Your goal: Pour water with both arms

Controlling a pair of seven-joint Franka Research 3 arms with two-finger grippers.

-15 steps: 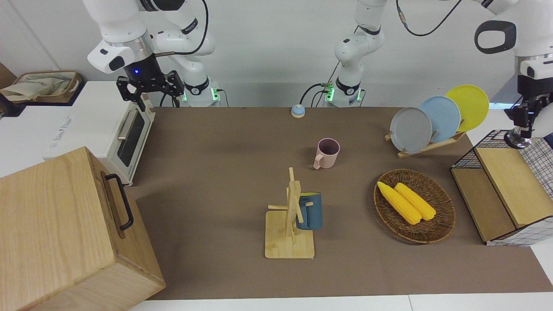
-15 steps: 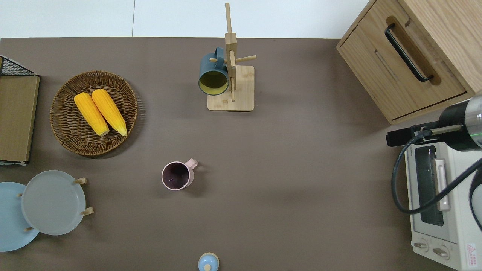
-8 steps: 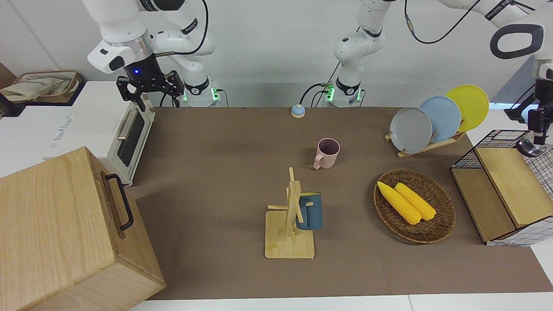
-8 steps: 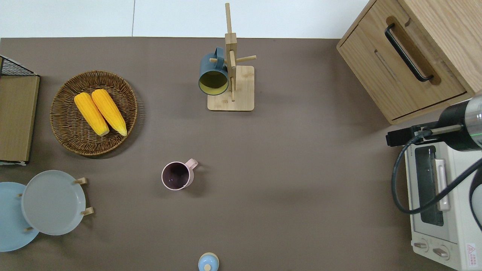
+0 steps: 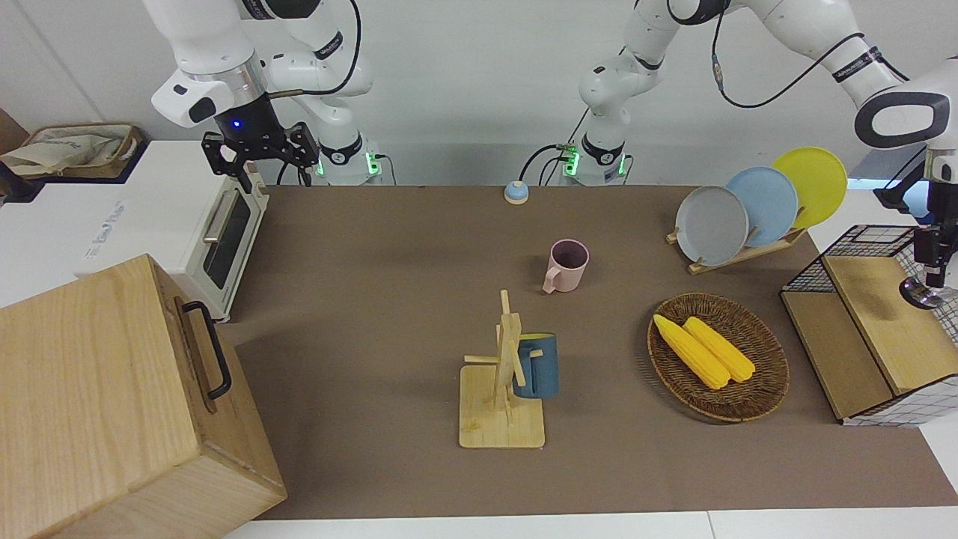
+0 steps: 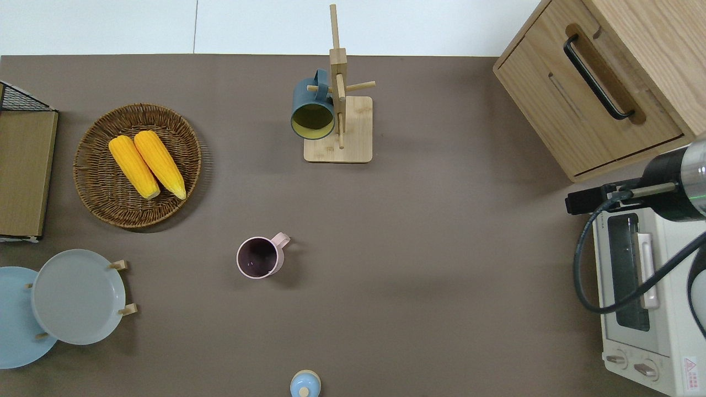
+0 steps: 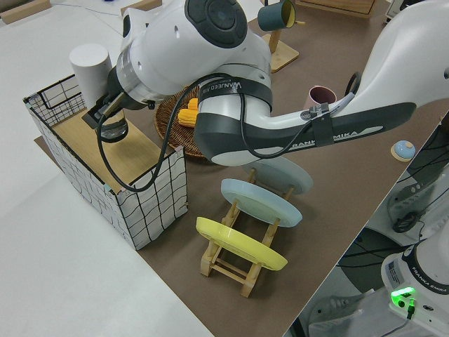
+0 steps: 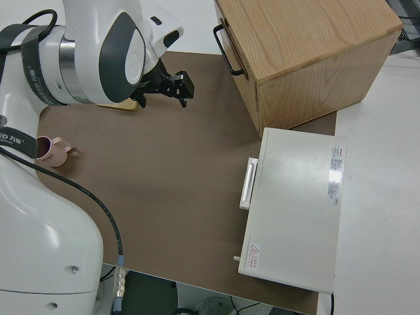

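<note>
Over the wire rack [image 5: 861,258] at the left arm's end of the counter [image 5: 389,299], the left end effector [image 5: 930,258] hangs above the rack's wooden shelf [image 7: 112,144], half cut off at the front view's edge and missing from the overhead view. It seems clamped on a white cylinder with a shiny silver end, seen best from the left side; contents unreadable. Right arm is parked, right end effector [image 5: 258,153] with fingers spread apart.

Counts: 2 arms, 3 plates [image 5: 712,224] on a wooden plate stand (grey, blue, yellow; yellow one out of the overhead view), 2 corn cobs [image 6: 146,164] in 1 wicker basket [image 6: 94,187], 2 mugs: pink mug [image 6: 259,257] upright mid-counter, blue mug [image 6: 312,107] hung on the mug tree [image 6: 338,110], farther from the robots than the pink one.

Around: white toaster oven [image 5: 191,224] and wooden box [image 5: 112,397] at the right arm's end, small blue bell [image 5: 516,192] by the robot bases. Basket sits between rack and mug tree
</note>
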